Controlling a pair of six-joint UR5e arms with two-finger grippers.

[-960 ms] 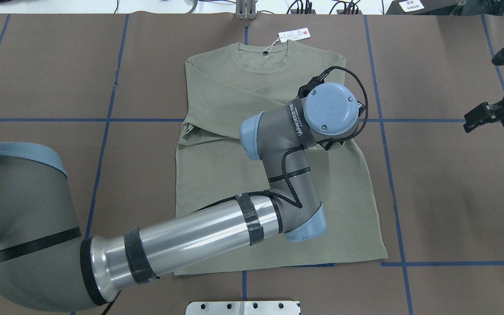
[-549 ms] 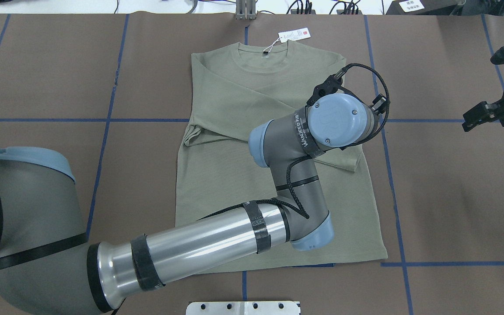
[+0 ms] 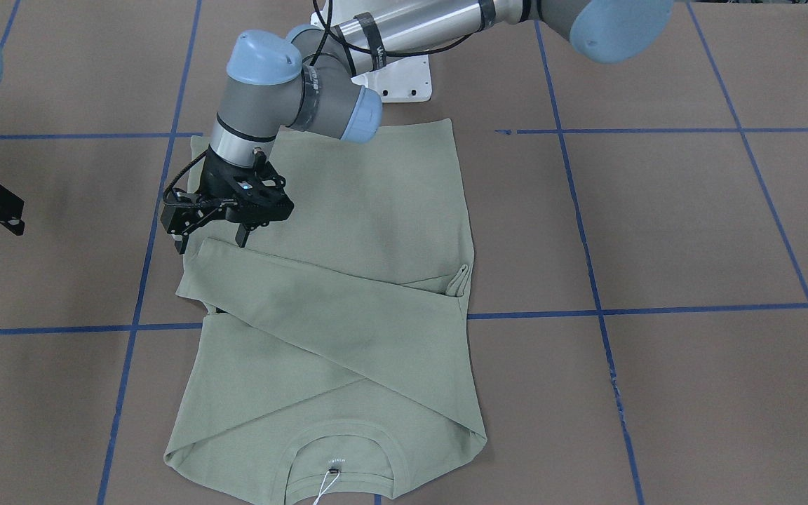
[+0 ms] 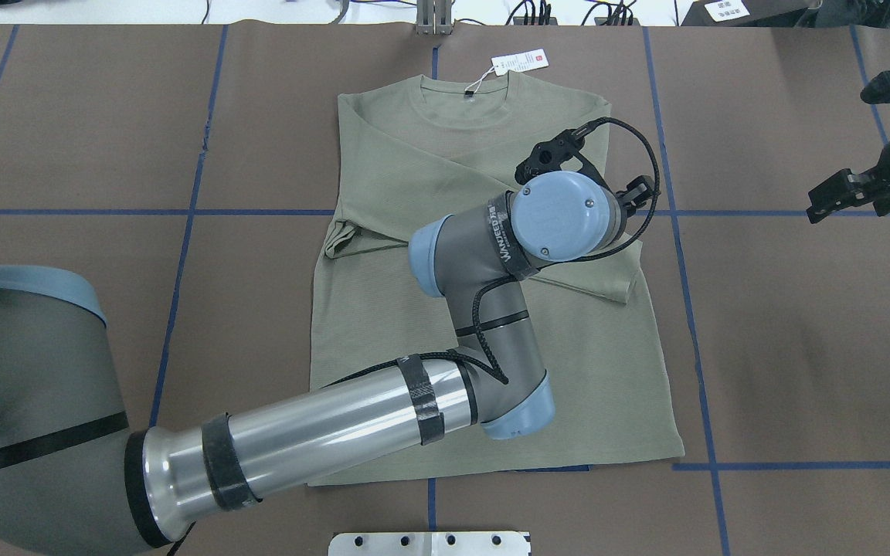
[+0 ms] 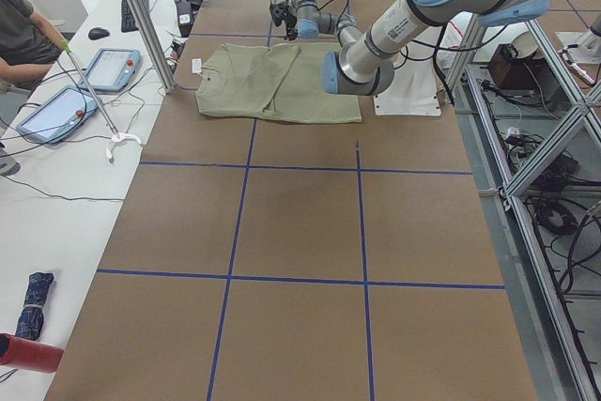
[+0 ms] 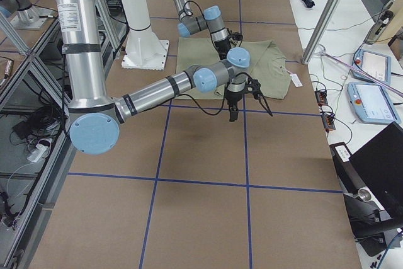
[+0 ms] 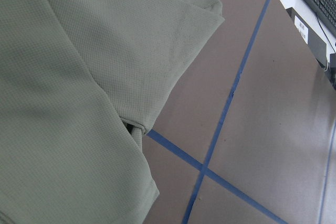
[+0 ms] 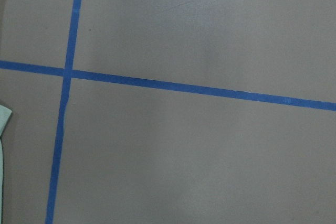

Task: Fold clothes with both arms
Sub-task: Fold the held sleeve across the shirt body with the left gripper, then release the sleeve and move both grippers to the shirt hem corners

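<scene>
The shirt [image 4: 383,324] lies flat mid-table [image 4: 90,123], collar away from us, both sleeves crossed over the chest. Our left gripper [image 3: 211,238] hovers spread and empty by the upper sleeve's cuff [image 3: 197,272]. Our right gripper [image 6: 250,110] hangs spread, well aside. We judge the sleeves done; next, both grippers must pinch the hem corners.

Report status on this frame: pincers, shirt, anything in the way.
Left pincer open at the sleeve cuff, gripping nothing. Right pincer open over the table, beside the cloth. Shirt flat, sleeves crossed over chest. Left arm spans it; no other obstruction.
</scene>
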